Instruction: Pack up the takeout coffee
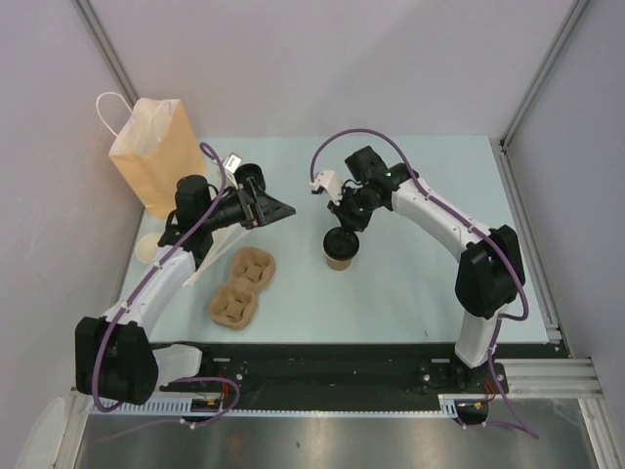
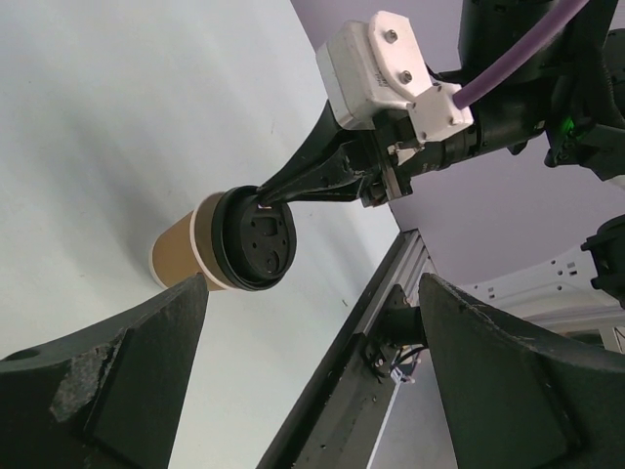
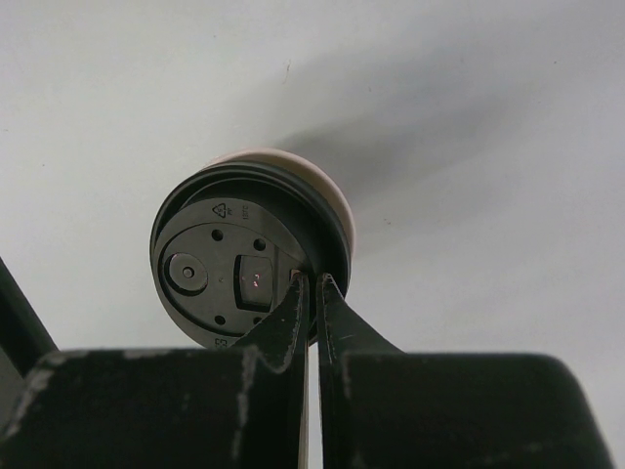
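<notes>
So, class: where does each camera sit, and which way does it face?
Top external: above, behind the robot, looking down on the table; left arm, right arm show.
Left wrist: on the left arm, facing across the table at the takeout coffee; open left pincer shows.
Right wrist: on the right arm, looking down at the lid; shut right pincer shows.
Shared: all see the coffee, right pincer at its lid.

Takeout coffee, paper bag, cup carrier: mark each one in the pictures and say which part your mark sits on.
takeout coffee (image 1: pixel 339 243): top external view, on its black lid.
paper bag (image 1: pixel 156 161): top external view, on its broad side.
cup carrier (image 1: pixel 241 286): top external view, near its middle.
</notes>
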